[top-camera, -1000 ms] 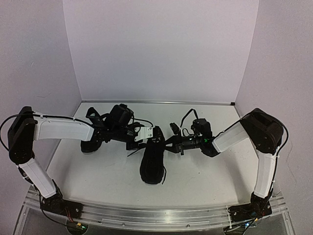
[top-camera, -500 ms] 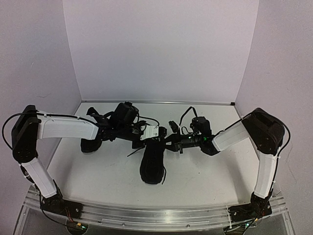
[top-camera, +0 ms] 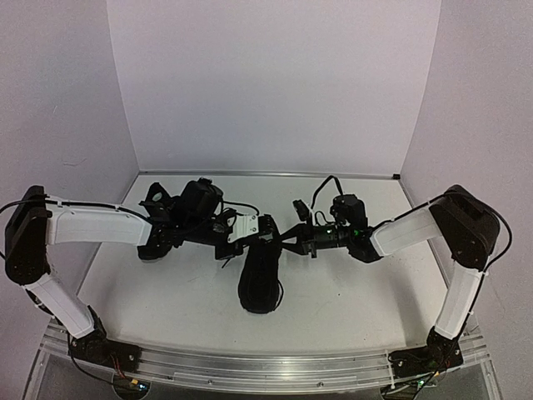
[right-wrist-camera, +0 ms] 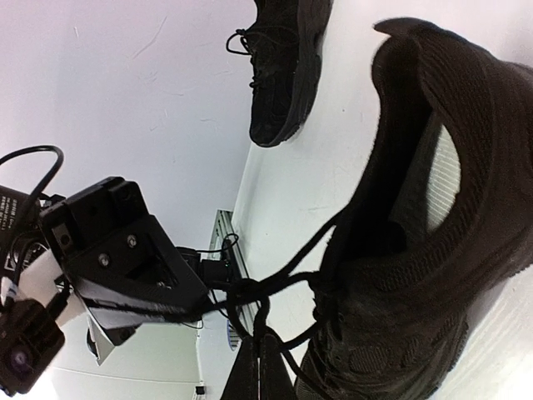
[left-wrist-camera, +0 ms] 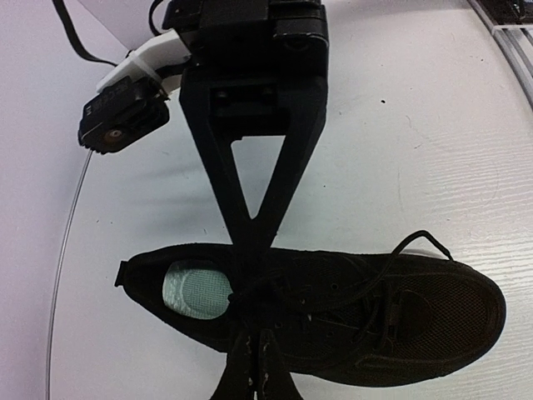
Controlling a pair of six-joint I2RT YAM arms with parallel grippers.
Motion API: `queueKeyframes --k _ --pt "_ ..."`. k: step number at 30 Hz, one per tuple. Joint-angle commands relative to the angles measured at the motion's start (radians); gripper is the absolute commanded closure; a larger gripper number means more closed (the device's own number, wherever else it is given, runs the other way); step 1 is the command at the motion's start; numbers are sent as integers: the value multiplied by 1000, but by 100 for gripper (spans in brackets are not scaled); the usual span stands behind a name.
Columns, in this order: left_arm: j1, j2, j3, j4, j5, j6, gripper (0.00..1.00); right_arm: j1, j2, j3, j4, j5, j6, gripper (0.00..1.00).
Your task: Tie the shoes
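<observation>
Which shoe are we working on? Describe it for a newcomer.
On the white table, look where both arms meet. The matte black lace-up sneaker lies there, toe toward the arm bases. Unlike the second black sneaker by the left arm, its laces are pinched by the left gripper and right gripper.

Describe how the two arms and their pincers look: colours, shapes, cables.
The left arm and right arm have white shells on the long links, black joints, and thin black cables looping alongside. The right pincer is black: a boxy body, two fingers forming a narrow V, a white camera bracket beside it. The left pincer is black too.
</observation>
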Motion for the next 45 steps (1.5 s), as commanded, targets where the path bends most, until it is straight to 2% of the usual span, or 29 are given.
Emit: queueKeyframes --k 1,18,34,45 --pt "2 -47 -34 59 -55 -95 100 -12 -49 -45 -26 38 -37 100" --pt "98 -78 -125 152 -149 -326 100 -83 -112 -159 -96 80 -83 100" --pt "167 -28 -162 219 -184 -419 100 -155 -181 -212 -238 125 -163 100" --pt "169 -21 -185 212 -151 -428 100 -165 -171 -224 -306 129 -228 100"
